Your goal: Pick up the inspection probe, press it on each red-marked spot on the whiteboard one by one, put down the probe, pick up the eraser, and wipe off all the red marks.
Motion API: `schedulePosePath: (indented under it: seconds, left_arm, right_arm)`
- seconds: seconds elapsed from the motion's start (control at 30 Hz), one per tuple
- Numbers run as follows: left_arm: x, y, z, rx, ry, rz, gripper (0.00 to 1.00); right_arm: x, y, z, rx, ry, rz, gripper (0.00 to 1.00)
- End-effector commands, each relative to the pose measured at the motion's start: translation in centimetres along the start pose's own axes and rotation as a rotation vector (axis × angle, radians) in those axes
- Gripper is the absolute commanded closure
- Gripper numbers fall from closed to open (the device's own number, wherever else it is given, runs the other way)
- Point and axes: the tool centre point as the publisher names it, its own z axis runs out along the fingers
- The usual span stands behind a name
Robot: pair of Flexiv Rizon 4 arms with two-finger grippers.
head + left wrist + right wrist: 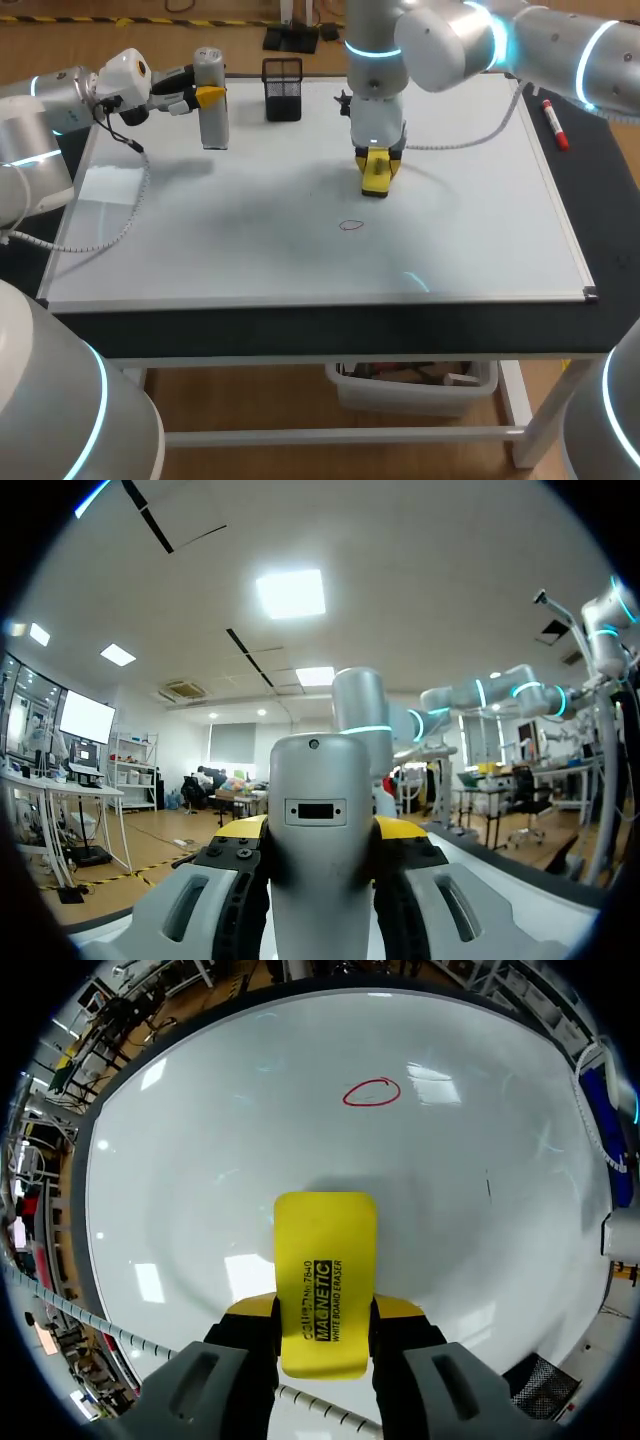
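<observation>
Closest lies the table's (300,330) dark matte front strip, and on it the whiteboard (250,240), a glossy white sheet in a thin metal frame that mirrors the ceiling lights. One small red mark (350,225), a thin hand-drawn oval, sits on the board near its middle; in the right wrist view the red mark (372,1092) is well ahead of the fingers. Farther back, the right gripper (378,168) points straight down, its jaws closed on the sides of the eraser (376,180), a flat yellow block with rounded corners. Its wrist view shows the eraser (325,1240) jutting out beyond the right gripper (322,1312); whether it touches the board cannot be told. A red-capped marker (555,123) lies on the dark strip just beside the frame's right edge. At the far left corner, the left gripper (207,96) clamps the probe (211,100), a smooth grey cylinder standing upright. Its wrist view shows the probe (315,780) between the tips of the left gripper (320,832). A black mesh pen holder (283,88) stands near the far edge.
</observation>
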Motion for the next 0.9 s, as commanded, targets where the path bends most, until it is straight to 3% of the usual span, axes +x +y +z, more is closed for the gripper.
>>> schedulePosePath:
  seconds: [0.03,0.37,0.9]
  left_arm:
    - [0.2,-0.2,0.1,-0.003,-0.007,0.002,1.0]
    - [0.2,-0.2,0.1,-0.003,-0.007,0.002,1.0]
    - [0.2,-0.2,0.1,-0.003,-0.007,0.002,1.0]
  right_arm:
    - [0.7,-0.1,0.5,0.016,-0.002,0.011,1.0]
    - [1.9,-2.3,-3.5,0.09,-0.005,0.046,1.0]
    - [-0.3,-2.8,-4.6,0.118,-0.026,-0.002,1.0]
